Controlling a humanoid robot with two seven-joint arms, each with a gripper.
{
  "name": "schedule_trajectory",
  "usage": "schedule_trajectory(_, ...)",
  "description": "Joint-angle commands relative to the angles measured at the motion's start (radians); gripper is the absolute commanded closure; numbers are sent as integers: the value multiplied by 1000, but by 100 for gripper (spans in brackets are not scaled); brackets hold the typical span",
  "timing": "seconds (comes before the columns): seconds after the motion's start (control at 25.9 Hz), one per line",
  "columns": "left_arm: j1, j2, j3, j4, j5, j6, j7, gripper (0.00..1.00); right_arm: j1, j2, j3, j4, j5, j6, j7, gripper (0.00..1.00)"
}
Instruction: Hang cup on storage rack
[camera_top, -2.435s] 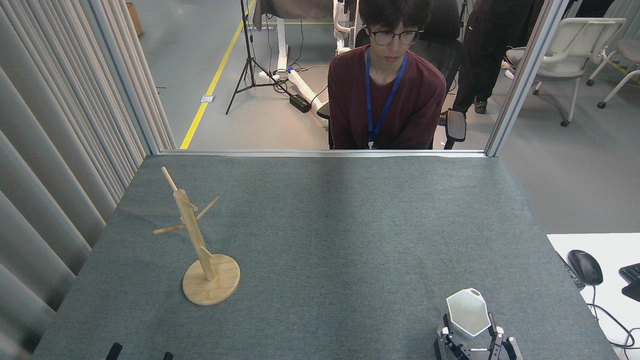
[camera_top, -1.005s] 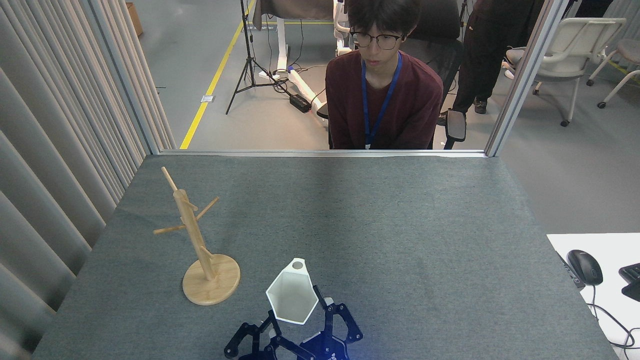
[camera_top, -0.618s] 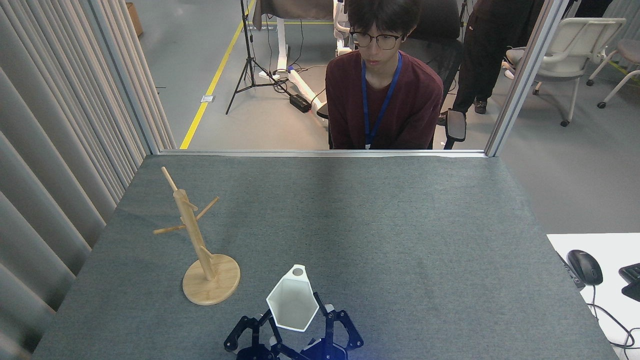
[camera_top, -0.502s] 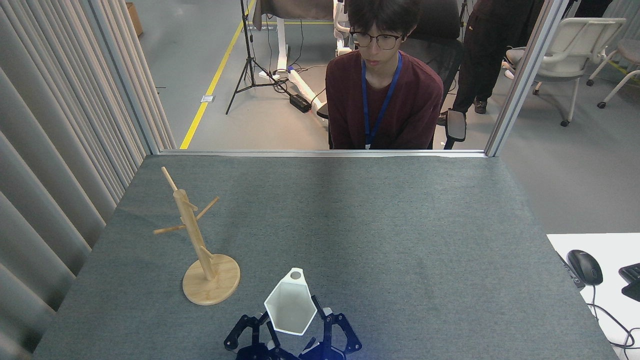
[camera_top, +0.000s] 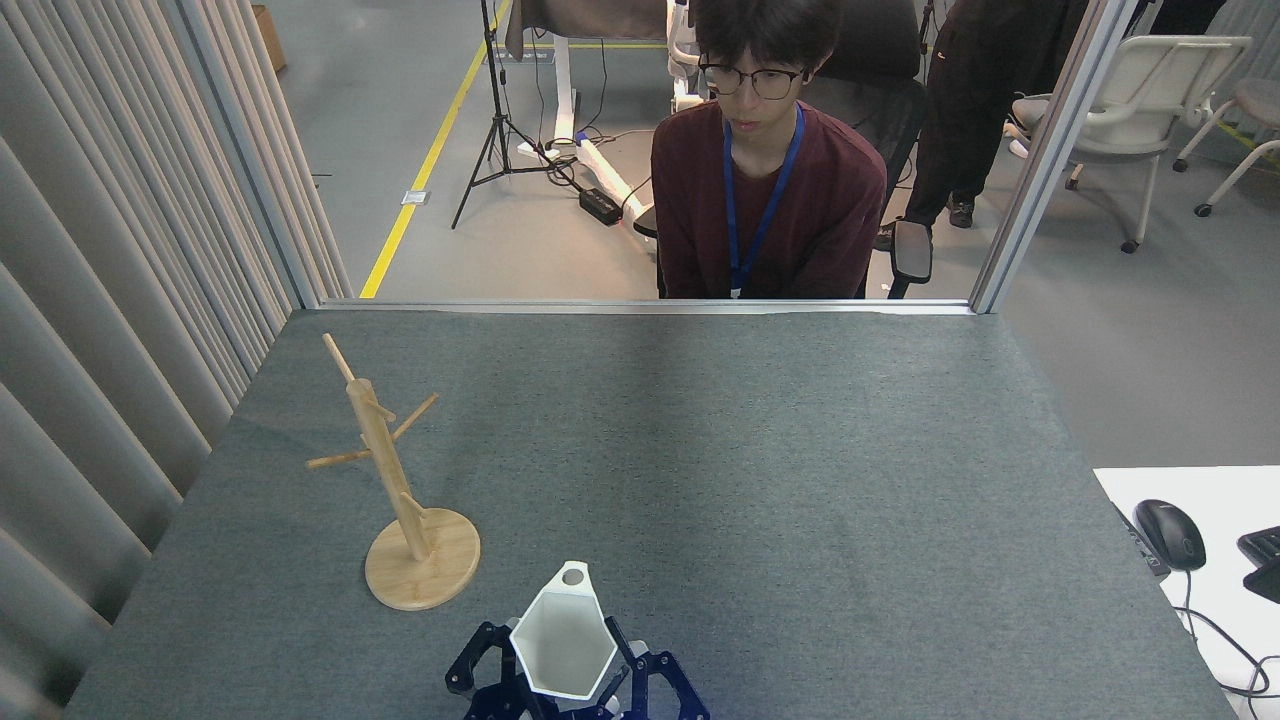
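Here, a large grey felt-covered desk fills most of the frame, its far edge running along a metal rail across the upper middle. Pleated grey curtains close off the left side. Beyond the far edge a person in a maroon sweater sits facing the desk, with office chairs at the upper right and a tripod at the upper centre. A white side surface at the lower right edge carries a black mouse.

The bamboo storage rack stands upright at the lower left of the desk, pegs angled outward, with bare felt all around it. The white faceted cup sits at the bottom centre, just right of the rack's base, mouth upward, its holed tab pointing away. A dark tool at the bottom edge pinches the cup from both sides; my right gripper holds it, with my left closing in. The centre and right of the desk lie open.
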Motion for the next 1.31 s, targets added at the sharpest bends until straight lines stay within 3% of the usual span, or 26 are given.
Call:
schedule_trajectory(0.0, -3, 0, -1, -4, -4, 0, -18, 27, 2, -2, 0, 0, 0, 0, 0, 43)
schedule_trajectory(0.04, -3, 0, 1, -7, -5, 0, -21, 36, 2, -2, 0, 0, 0, 0, 0, 43)
schedule_trajectory(0.12, -5, 0, 1, -7, -7, -1, -21, 69, 2, -2, 0, 0, 0, -1, 0, 43)
schedule_trajectory(0.15, -5, 0, 1, -7, -7, -1, -21, 73, 2, -2, 0, 0, 0, -1, 0, 43)
schedule_trajectory(0.31, -5, 0, 6, -5, -7, -3, -21, 75, 2, -2, -3, 0, 0, -1, -2, 40)
schedule_trajectory(0.35, -5, 0, 7, -7, -5, -3, -21, 75, 2, -2, -6, 0, -1, -1, -2, 29)
schedule_trajectory(0.39, -5, 0, 7, -7, -5, -5, -21, 75, 2, -2, -8, 0, -4, -1, -3, 4)
schedule_trajectory(0.43, -5, 0, 7, -7, -5, -5, -21, 74, 2, -2, -8, -1, -4, -4, -6, 1)
schedule_trajectory(0.7, -6, -2, 7, -4, -13, -5, -21, 74, 0, -4, -2, -44, -10, -26, -20, 1)
schedule_trajectory(0.85, -5, 0, 21, 1, -13, -5, -21, 74, -12, -1, -6, -116, -20, -93, -23, 1)
schedule_trajectory(0.93, -3, 1, 33, 3, -13, -5, -21, 74, -35, 10, -14, -139, -64, -90, -28, 1)
schedule_trajectory(0.97, -1, 1, 36, 3, -14, -5, -21, 74, -58, 15, -34, -138, -124, -69, -26, 1)
schedule_trajectory(1.08, 11, 8, 68, -2, -8, -5, -21, 73, -104, 21, -230, -113, -383, 51, 4, 1)
schedule_trajectory(1.12, 11, 9, 85, -2, -7, -1, -21, 73, -112, 19, -295, -89, -437, 72, 26, 1)
schedule_trajectory(1.24, 11, 9, 148, -2, 0, 6, -16, 73, -78, -21, -440, -21, -434, 72, 52, 1)
schedule_trajectory(1.28, 11, 9, 173, -2, 1, 9, -12, 73, -33, -60, -470, -15, -431, 60, 50, 1)
